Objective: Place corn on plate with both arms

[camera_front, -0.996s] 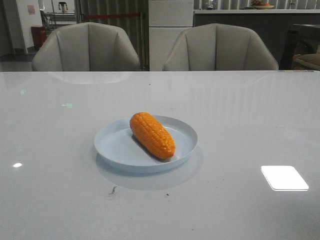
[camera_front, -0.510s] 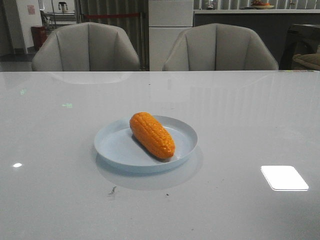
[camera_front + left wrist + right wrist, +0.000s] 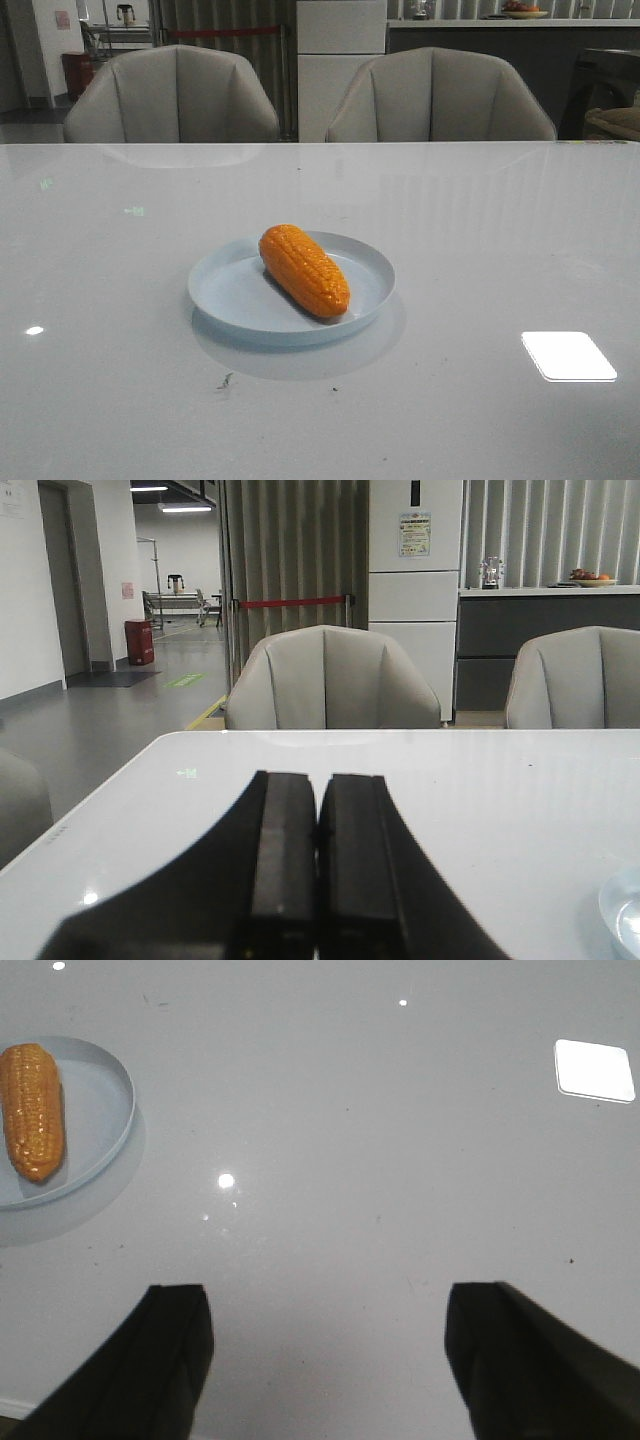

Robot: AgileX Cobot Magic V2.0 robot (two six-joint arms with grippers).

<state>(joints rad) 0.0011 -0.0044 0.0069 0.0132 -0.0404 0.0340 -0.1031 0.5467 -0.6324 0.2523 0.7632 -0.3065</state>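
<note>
Glossy orange plastic corn cob [image 3: 304, 269] lying diagonally inside round pale blue plastic plate [image 3: 232, 298] on glossy white table [image 3: 480, 250]; left gripper [image 3: 318, 865] pressed closed, empty; right gripper [image 3: 330, 1360] spread wide, empty, above bare table beside plate

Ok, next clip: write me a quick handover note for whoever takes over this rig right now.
Left gripper: shut, empty, away from the plate.
Right gripper: open, empty, over bare table beside the plate.
Corn: lying diagonally inside the pale blue plate, tapered end toward the robot, nothing touching it.
Done: corn is on the plate, both grippers clear.
Left: nothing visible for the placement; at most, park the arms.
</note>
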